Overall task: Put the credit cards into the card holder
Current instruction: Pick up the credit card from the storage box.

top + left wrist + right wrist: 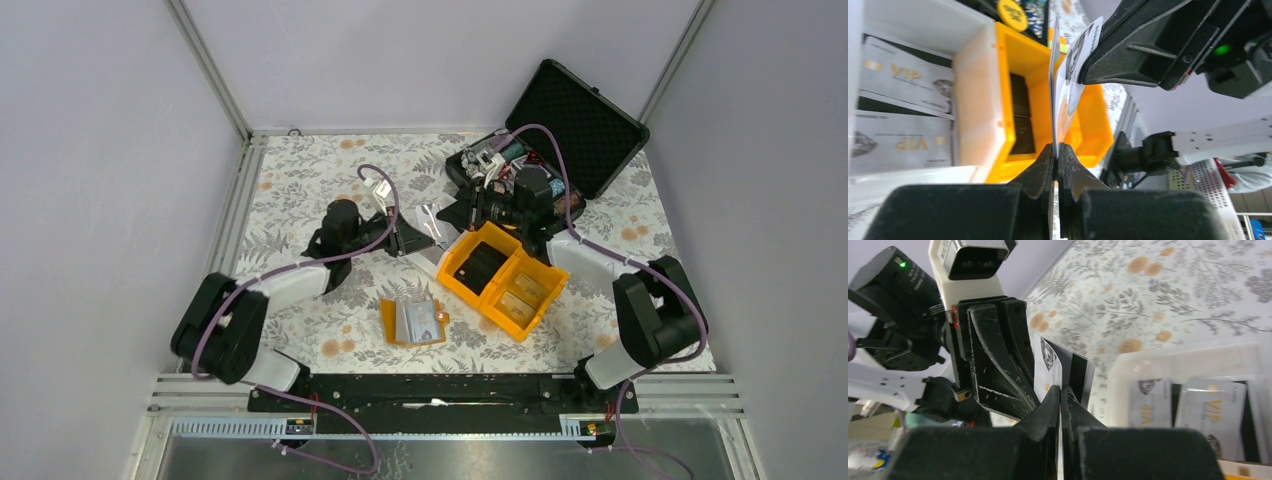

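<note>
**One card mid-handover, holder lying open**

From the top view, I am judging the job as barely under way. One card holder (388, 322) is lying open on the worktop (300, 190) near the arm bases. Its pale inside is showing something flat that I cannot tell apart from a pocket. One card (430, 216) is hanging in the air between the left fingers (408, 238) and the right fingers (470, 212), well apart from the holder. I am also counting one orange bin (478, 305) with two compartments, one white tray (428, 262) just beside it, and one black case (580, 120) standing open at the far side.

From the left wrist, I am watching the left fingers (1045, 165) pressing together on the card's near edge, which is showing edge-on. The right fingers (1128, 45) are pinching its far end. A second thin edge is running alongside, so there may be two cards in the pinch; I cannot tell. Two VIP cards (898, 75) are lying in the white tray.

From the right wrist, the right fingers are clamping on a pale card with a dark sheet just behind it, and the left fingers are facing them. I am counting two VIP cards in the tray here too, probably the same pair.

I am reckoning nothing is surely in the holder yet. The held card and at least two tray cards are remaining.
</note>
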